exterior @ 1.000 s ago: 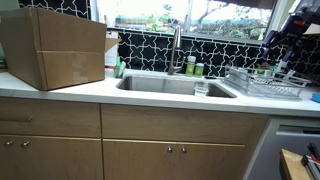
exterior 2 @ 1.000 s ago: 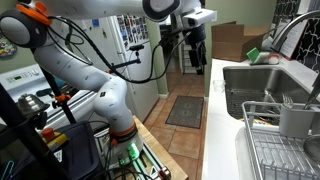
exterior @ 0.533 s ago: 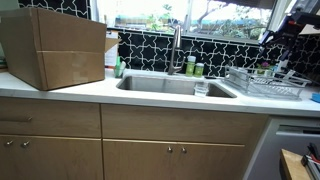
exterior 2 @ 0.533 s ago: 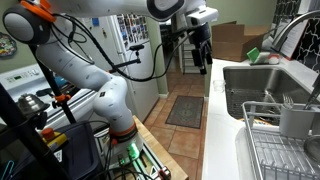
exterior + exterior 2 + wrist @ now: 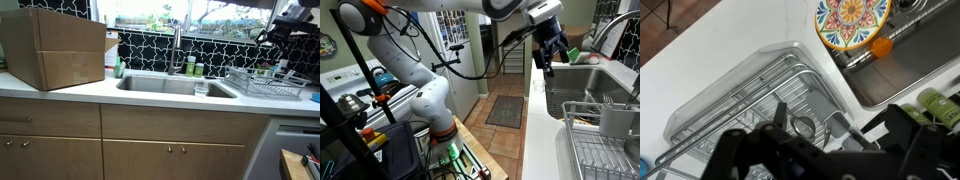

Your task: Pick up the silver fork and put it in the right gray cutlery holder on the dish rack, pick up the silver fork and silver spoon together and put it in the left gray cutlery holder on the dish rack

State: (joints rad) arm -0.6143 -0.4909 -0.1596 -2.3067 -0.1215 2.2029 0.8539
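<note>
wrist view looks down on the dish rack (image 5: pixel 740 105), a low basket of thin silvery wire resting on the pale counter (image 5: pixel 720 40). the rack lies below the gripper (image 5: pixel 825 150) and fills the gap between its two dark, blurred fingers (image 5: pixel 735 155), which are spread wide with nothing pinched between them. a gray cutlery holder (image 5: pixel 843 128) sits at the rack's edge, just beyond the fingertips and between them. the fork and spoon are too small and blurred to pick out.

past the rack, beyond the finger at the picture's right side, a brightly patterned plate (image 5: pixel 852 22) lies in the sink, with a small orange thing (image 5: pixel 881 45) just beside it. a green bottle (image 5: pixel 937 100) shows close to that same finger.

in an exterior view the gripper (image 5: pixel 551 62) hangs in the air with its fingers apart, above the near end of the sink (image 5: pixel 582 90) and well apart from the dish rack (image 5: pixel 600 150) lower in the frame. a gray cutlery holder (image 5: pixel 617 118) stands upright in that rack. the curved faucet (image 5: pixel 603 32) rises beyond the fingers.

in an exterior view the gripper (image 5: pixel 283 25) is high at the frame's edge, above the dish rack (image 5: pixel 265 82) and not touching it. the sink (image 5: pixel 170 85) and faucet (image 5: pixel 176 48) sit to one side of the fingers, and a large cardboard box (image 5: pixel 55 48) stands on the counter far to the left of them.
</note>
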